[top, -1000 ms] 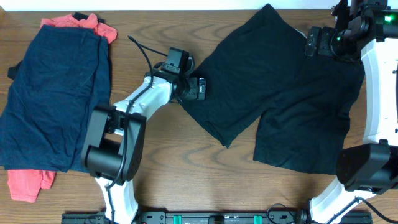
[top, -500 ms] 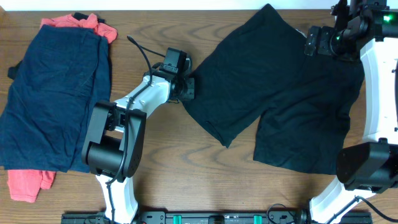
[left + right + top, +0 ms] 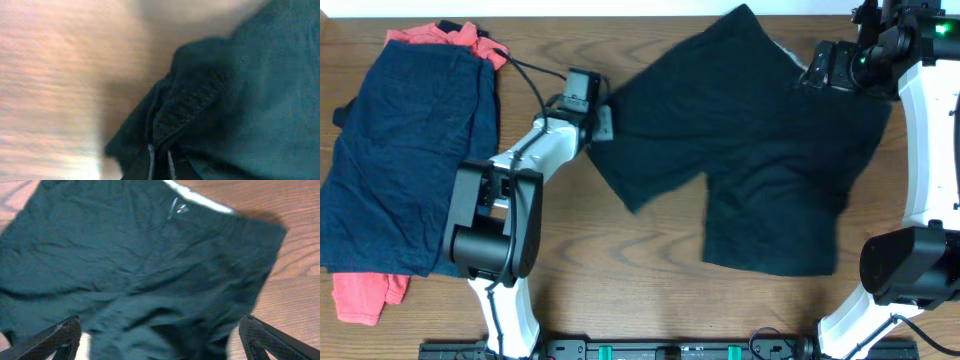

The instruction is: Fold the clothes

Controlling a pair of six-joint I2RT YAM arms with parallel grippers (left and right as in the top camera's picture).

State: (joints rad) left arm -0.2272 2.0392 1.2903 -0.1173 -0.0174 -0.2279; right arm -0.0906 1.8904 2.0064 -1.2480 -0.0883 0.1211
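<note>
On the wood-grain counter (image 3: 650, 270) we see the black shorts (image 3: 760, 150) lying flat, soft and creased, with a pale strip at the waistband. At their left hem the left end effector (image 3: 602, 120) pinches bunched cloth, its arm stretched low. Above their waistband the right end effector (image 3: 161, 322) hovers, spread wide. Left of them, navy shorts (image 3: 405, 150) cover a coral-red piece (image 3: 360, 295).

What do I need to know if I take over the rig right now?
Left gripper: apparently shut on the left edge of the black shorts, which it has dragged leftward over the last second.
Right gripper: open above the shorts near the waistband, holding nothing.
Navy shorts: lying on a coral-red piece at the left of the table.
Done: no fold in the black shorts yet; they lie spread out.
Left: fold them, then deal with the pile.
</note>
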